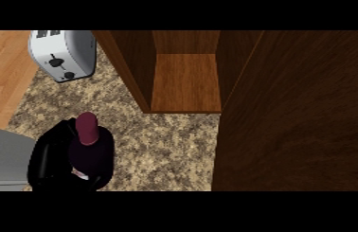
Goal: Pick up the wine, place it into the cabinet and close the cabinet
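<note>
The wine bottle (89,146), dark with a maroon neck and cap, stands upright on the speckled counter at the lower left. My left hand (48,156) is curled round its body. The wooden cabinet (185,82) stands open ahead and to the right of the bottle, showing a bare shelf. Its door (293,112) is swung out and fills the right side of the view. My right hand does not show.
A silver toaster (63,53) sits at the back left, beside the cabinet's left wall. Speckled counter (168,146) lies between the bottle and the cabinet opening. A light wooden strip (14,70) runs along the far left.
</note>
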Tool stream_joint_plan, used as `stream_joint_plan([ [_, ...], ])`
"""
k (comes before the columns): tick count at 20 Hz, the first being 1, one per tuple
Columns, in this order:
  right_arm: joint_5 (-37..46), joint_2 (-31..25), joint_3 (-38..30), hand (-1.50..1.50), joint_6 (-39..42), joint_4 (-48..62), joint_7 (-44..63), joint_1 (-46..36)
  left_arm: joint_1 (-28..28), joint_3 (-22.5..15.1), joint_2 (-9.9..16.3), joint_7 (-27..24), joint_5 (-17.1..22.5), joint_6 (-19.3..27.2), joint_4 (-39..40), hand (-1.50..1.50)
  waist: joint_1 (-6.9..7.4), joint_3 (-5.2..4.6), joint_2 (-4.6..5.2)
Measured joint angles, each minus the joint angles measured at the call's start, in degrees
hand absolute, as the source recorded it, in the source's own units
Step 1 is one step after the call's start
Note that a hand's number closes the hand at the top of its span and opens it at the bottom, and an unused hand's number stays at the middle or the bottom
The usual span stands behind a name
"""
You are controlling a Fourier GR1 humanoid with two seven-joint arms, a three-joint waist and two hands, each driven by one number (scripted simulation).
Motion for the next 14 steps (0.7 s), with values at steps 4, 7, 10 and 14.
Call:
stream_joint_plan([
  [4, 0.0, 0.1, 0.0, -1.5, 0.1, 0.3, 0.0, -0.4, -0.8, -3.0, -1.3, 5.8, -3.1, 3.6, -5.6, 1.5, -0.08, -0.01, 0.07],
  [7, -0.3, -0.1, -1.2, -1.5, 1.1, 0.4, -1.2, 0.4, -2.1, -5.5, -2.7, 9.9, -4.9, 5.4, -8.1, 1.5, -0.18, -0.02, 0.11],
  [10, -0.5, 0.2, -0.9, -1.5, 0.9, 0.2, -0.6, 0.4, -5.0, -8.1, -5.1, 13.4, -6.6, 7.6, -9.1, 1.5, -0.35, -0.03, 0.11],
  [14, -0.7, 0.5, -1.5, -1.5, 2.6, 0.5, -3.2, 2.8, -9.0, -11.3, -8.6, 17.3, -9.3, 10.8, -10.0, 1.5, -0.47, -0.02, 0.14],
])
